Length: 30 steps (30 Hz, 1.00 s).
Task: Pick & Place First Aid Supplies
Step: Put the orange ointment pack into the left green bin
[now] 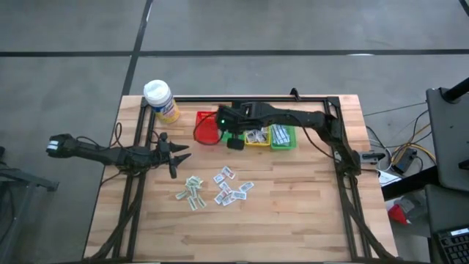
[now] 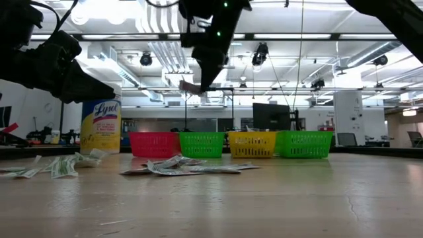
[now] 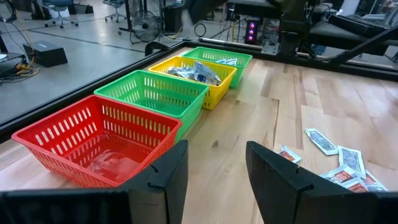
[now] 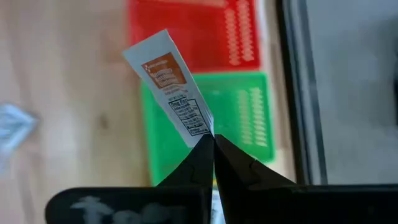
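Right tool (image 4: pixel 213 138) pinches one white packet with an orange label (image 4: pixel 169 91) by its lower corner, fingers fully closed on it. We read the corner grip as deliberate: the packet stands clear above the tips, free to drop when released. Directly beneath this tool sit the green basket (image 4: pixel 249 118) and, just beyond it, the red basket (image 4: pixel 186 34); we judge the drop is meant for one of these two, which one we cannot tell.

Left tool (image 3: pixel 214 177) hangs apart from the row, fingers spread, holding nothing. Loose packets (image 1: pixel 220 189) lie on the surface (image 1: pixel 293 220) near it.

Counts: four baskets, namely one red, one yellow (image 3: pixel 205 78) and two green. Packets already fill the yellow one. Loose packets number roughly a dozen or more; too small to count exactly. One yellow wipes canister (image 1: pixel 161 100) sits beyond the left tool.
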Tool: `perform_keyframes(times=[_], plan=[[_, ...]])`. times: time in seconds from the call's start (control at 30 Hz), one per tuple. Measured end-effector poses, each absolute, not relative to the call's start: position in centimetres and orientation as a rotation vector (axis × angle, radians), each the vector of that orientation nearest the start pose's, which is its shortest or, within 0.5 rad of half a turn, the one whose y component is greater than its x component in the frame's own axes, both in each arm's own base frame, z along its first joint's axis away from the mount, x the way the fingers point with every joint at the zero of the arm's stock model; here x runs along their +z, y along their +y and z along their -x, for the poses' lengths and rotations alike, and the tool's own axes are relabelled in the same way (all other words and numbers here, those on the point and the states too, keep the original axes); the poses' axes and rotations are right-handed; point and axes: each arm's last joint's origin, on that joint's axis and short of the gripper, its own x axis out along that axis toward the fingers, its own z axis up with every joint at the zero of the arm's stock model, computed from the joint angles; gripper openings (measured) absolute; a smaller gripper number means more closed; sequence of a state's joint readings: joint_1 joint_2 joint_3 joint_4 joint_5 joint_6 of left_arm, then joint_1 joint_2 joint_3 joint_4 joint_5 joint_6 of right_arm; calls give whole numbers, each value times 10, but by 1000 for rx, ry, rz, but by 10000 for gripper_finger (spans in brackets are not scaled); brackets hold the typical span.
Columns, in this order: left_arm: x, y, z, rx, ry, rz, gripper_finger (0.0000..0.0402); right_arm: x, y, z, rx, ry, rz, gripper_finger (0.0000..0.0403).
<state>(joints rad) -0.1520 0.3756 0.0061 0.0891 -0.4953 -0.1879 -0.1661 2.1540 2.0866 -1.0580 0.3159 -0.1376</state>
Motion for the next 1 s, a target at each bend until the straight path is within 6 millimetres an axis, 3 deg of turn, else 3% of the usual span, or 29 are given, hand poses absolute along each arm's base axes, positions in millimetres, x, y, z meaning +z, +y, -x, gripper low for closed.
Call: perform_keyframes(times=[0.33, 1.0], plan=[[142, -4, -115, 365, 234, 95, 158, 257, -114, -439, -412, 1222, 139, 8], [142, -4, -115, 365, 234, 95, 158, 194, -117, -436, -303, 1226, 50, 8]])
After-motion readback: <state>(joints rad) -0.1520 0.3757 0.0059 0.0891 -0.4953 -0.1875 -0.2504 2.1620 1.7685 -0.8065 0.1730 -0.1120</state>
